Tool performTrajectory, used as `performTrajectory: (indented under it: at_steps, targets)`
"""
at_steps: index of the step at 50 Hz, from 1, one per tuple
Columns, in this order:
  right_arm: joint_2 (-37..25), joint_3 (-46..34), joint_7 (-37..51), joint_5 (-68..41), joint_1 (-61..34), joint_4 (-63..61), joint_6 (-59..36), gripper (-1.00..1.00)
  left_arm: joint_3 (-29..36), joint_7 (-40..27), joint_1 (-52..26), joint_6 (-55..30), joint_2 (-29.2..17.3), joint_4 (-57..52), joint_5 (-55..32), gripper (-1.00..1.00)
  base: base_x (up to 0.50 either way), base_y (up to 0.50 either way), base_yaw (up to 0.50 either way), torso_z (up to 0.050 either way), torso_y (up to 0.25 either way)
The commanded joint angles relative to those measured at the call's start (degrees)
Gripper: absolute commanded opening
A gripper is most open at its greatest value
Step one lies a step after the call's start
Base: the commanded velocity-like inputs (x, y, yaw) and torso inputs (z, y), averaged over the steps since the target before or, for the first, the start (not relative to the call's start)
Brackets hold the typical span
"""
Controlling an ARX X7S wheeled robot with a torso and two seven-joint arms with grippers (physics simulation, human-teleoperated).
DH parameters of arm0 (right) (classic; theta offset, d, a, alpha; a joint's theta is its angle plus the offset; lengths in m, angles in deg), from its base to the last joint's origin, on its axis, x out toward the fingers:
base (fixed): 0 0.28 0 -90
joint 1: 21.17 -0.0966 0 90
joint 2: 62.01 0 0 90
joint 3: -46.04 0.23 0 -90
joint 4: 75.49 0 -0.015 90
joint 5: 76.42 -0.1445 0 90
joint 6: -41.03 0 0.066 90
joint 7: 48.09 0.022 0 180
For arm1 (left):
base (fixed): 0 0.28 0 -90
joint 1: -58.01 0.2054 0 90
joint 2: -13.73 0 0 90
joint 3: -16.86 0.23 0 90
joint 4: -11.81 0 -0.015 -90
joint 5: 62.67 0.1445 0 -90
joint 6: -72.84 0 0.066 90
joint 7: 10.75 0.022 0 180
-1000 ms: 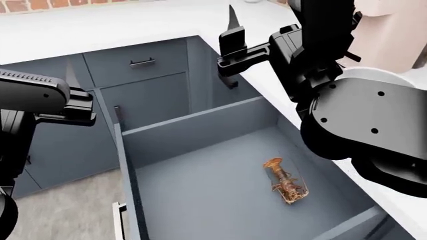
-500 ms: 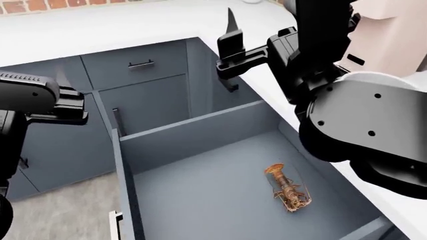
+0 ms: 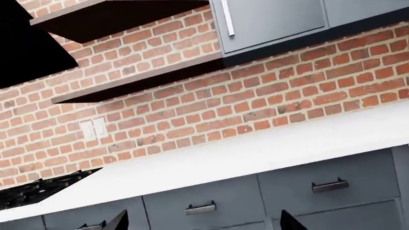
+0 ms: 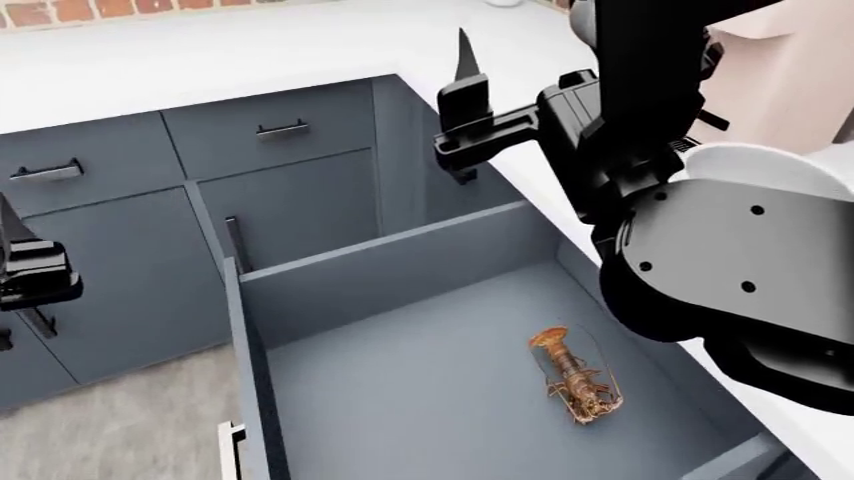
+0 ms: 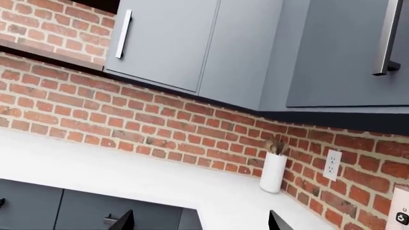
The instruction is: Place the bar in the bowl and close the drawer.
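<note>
Tool tips on the right arm (image 4: 461,115) stand apart, empty, raised above the corner of the white bench (image 4: 267,50), pointing at the brick wall rather than down. The left tool (image 4: 27,265) sits low at the edge of the head view beside the cabinet fronts; its wrist view shows two fingertips (image 3: 118,221) spread wide, holding nothing.

The drawer (image 4: 400,250) is pulled fully out beneath the right arm. The bar (image 4: 574,375) lies flat on its floor, near the right wall, well below both tools. It looks like a thin clear wrapper around orange-brown contents, so probably light, slick and easily crushed. A gentle pinch across its narrow middle seems the safest hold. The bowl's white rim (image 4: 747,158) peeks out behind the right arm, by the pink machine (image 4: 787,70).
</note>
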Motion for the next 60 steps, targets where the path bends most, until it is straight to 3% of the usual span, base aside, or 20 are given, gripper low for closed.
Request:
performTrajectory:
  at_steps: [1, 15, 28, 48, 60]
  targets:
    - [0.7, 0.1, 0.3, 0.4, 0.8, 0.5, 0.2, 1.00, -3.0, 1.7, 9.7, 6.9, 3.4, 4.8, 4.9, 1.00, 0.00, 0.00, 0.00, 0.000, 0.000]
    - [1.6, 0.2, 0.1, 1.3, 1.7, 1.5, 0.6, 1.00, 5.3, 4.9, 11.2, 14.6, 8.5, 13.5, 11.3, 1.00, 0.00, 0.00, 0.00, 0.000, 0.000]
    - [1.0, 1.1, 2.3, 0.8, 1.4, 0.4, 0.5, 1.00, 13.4, 8.3, 7.4, 18.5, 11.8, 22.1, 15.4, 1.00, 0.00, 0.00, 0.00, 0.000, 0.000]
    - [0.7, 1.7, 3.4, 1.3, 2.4, 0.4, 0.9, 1.00, 14.5, 13.5, 6.2, 29.2, 18.8, 39.2, 14.9, 1.00, 0.00, 0.00, 0.00, 0.000, 0.000]
    - [0.2, 2.0, 3.8, 1.3, 2.7, -0.6, 0.9, 1.00, 18.8, 18.7, 4.1, 33.8, 21.3, 49.9, 17.4, 1.00, 0.00, 0.00, 0.00, 0.000, 0.000]
